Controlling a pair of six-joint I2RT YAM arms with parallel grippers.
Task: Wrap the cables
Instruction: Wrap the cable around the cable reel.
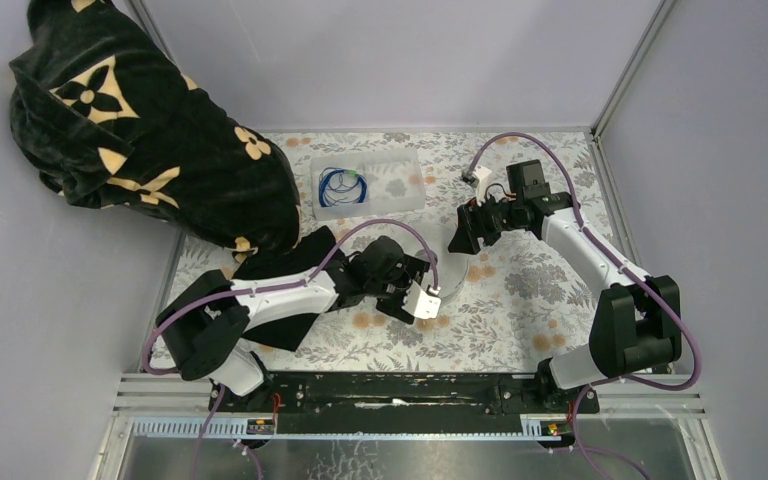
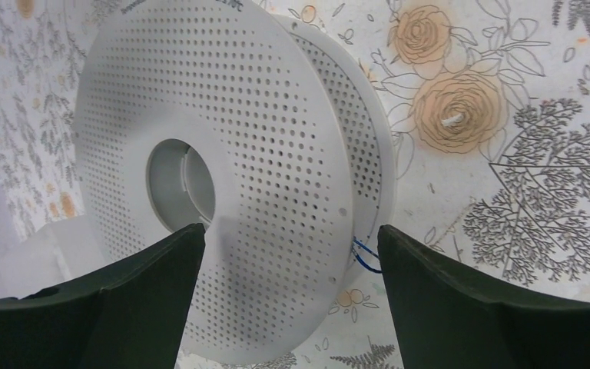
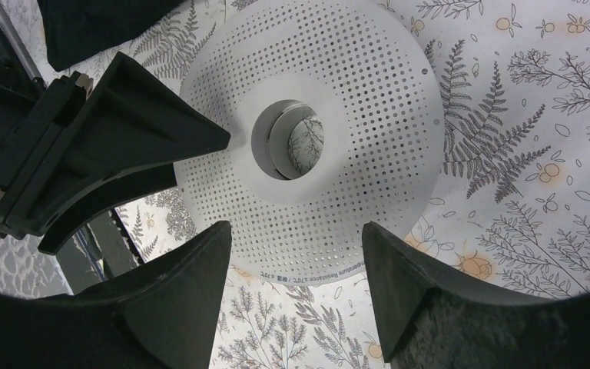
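A white perforated spool (image 2: pixel 261 154) leans on its edge on the flowered table (image 2: pixel 522 115), and short strands of blue cable (image 2: pixel 366 257) show between its two flanges. My left gripper (image 2: pixel 288 238) is open and straddles the spool, one finger in front of the near flange and one beside the far flange. In the right wrist view the spool (image 3: pixel 338 115) is face-on. My right gripper (image 3: pixel 296 231) hangs open over its lower rim, holding nothing. More blue cables (image 1: pixel 341 186) lie coiled in a clear tray (image 1: pixel 400 190). From above, both grippers meet at the spool (image 1: pixel 450 265).
A black cloth with tan flower marks (image 1: pixel 140 130) is piled at the back left and reaches under the left arm. Metal frame rails border the table on the right (image 1: pixel 610 200) and along the near edge.
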